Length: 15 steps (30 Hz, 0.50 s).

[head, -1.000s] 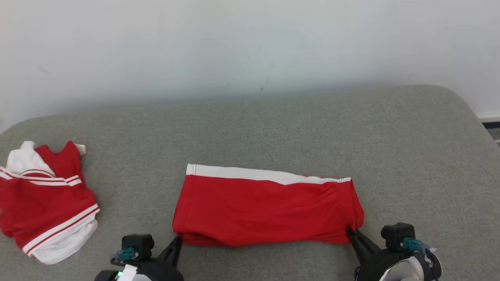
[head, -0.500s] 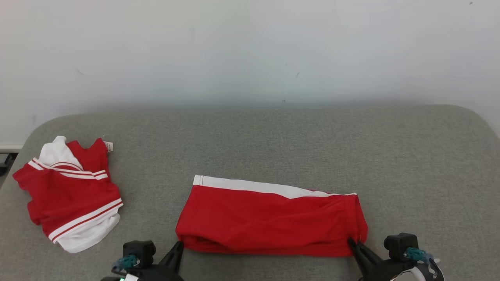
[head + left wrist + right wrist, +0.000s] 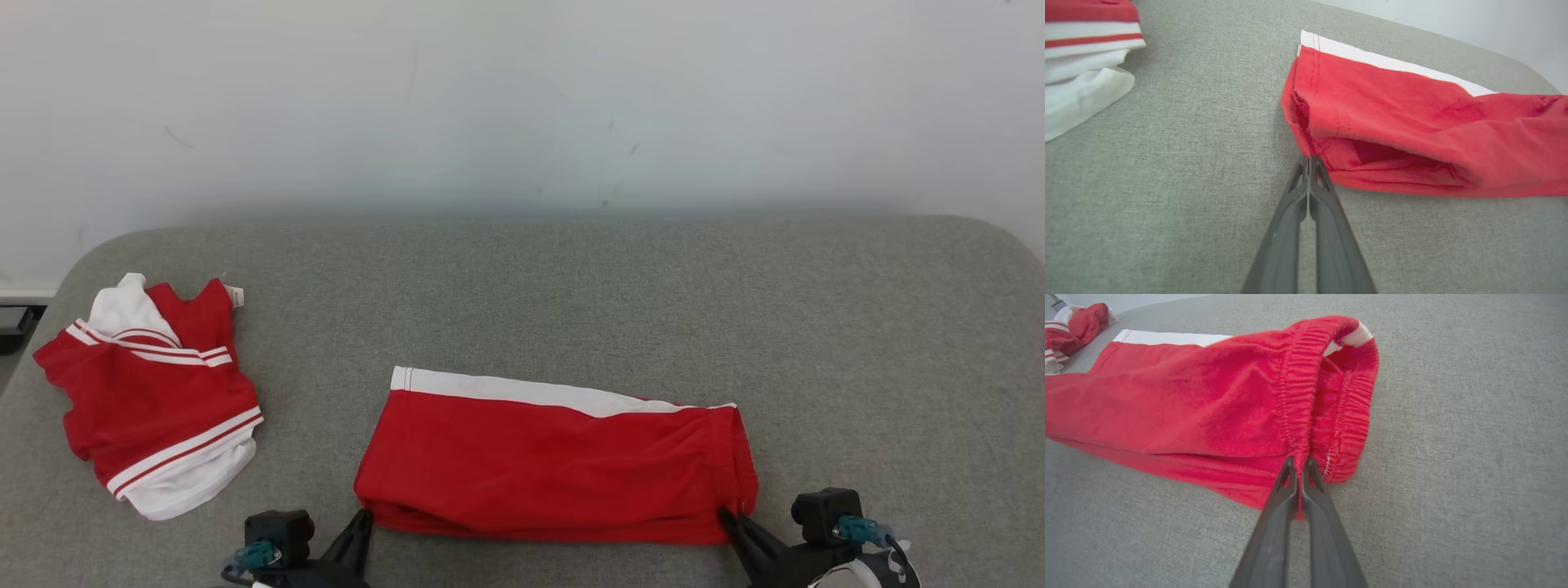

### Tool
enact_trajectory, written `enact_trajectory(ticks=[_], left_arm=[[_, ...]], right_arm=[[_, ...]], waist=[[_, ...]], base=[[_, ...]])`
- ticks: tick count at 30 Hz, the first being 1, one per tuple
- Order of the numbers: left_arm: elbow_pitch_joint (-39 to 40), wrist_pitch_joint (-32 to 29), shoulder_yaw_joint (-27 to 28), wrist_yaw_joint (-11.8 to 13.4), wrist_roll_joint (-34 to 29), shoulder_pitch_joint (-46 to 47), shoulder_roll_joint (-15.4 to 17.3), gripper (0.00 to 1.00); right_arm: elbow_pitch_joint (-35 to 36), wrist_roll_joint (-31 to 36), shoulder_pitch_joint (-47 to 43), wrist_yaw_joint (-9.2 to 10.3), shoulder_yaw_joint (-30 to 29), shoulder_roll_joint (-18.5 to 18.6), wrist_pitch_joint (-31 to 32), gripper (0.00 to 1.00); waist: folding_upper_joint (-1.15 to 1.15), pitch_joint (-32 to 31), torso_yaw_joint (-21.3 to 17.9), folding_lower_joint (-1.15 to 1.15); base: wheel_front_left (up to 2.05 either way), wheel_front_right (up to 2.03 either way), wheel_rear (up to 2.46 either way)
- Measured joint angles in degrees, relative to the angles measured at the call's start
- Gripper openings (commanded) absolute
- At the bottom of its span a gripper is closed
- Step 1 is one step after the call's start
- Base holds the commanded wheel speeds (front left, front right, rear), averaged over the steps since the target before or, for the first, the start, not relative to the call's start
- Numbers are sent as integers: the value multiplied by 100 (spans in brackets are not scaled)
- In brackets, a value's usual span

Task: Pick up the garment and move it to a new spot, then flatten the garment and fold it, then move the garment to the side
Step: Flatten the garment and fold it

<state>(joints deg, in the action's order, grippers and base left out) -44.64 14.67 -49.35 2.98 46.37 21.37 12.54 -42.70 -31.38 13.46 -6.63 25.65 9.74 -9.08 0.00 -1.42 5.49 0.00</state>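
The garment (image 3: 555, 465), red shorts with a white side stripe, lies folded into a long band on the grey cushion (image 3: 571, 294). My left gripper (image 3: 363, 516) is shut, its tips pinching the band's near left corner (image 3: 1309, 159). At the near right corner my right gripper (image 3: 724, 514) is shut on the gathered elastic waistband (image 3: 1300, 461), with red fabric showing between its fingers. In the right wrist view the waistband end of the garment (image 3: 1208, 400) stands open as a loop.
A second red and white garment (image 3: 155, 408) lies crumpled at the cushion's left end, close to the folded one (image 3: 1081, 61). The cushion's rounded left edge and a pale wall (image 3: 522, 98) behind bound the area. Bare cushion stretches to the right and back.
The folded garment has slid left with both grippers, narrowing its gap to the crumpled garment. The head camera has also shifted.
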Motion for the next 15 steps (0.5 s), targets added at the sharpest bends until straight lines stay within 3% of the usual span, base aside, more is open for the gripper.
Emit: enact_trajectory(ticks=[1, 2, 3, 4, 15], left_arm=[[1, 0, -1, 0, 0, 0, -8, 0], [2, 0, 0, 1, 1, 0, -13, 0], [4, 0, 4, 1, 1, -1, -15, 26], [10, 0, 16, 2, 1, -3, -14, 100], [388, 0, 463, 164, 3, -178, 497, 100]], right_arm=[[-1, -7, 0, 1, -1, 0, 34, 29], [0, -13, 0, 7, -3, -1, 52, 100], [7, -31, -1, 10, -14, -2, 52, 100], [13, -53, -1, 16, -45, -9, 57, 100], [642, -612, -285, 8, -396, 129, 166, 100]], waist=[[0, 5, -4, 0], [0, 10, -9, 0], [0, 14, -15, 0], [0, 17, -23, 0], [1, -53, -170, 0]], base=[[0, 0, 0], [0, 0, 0], [0, 0, 0], [0, 0, 0], [0, 0, 0]])
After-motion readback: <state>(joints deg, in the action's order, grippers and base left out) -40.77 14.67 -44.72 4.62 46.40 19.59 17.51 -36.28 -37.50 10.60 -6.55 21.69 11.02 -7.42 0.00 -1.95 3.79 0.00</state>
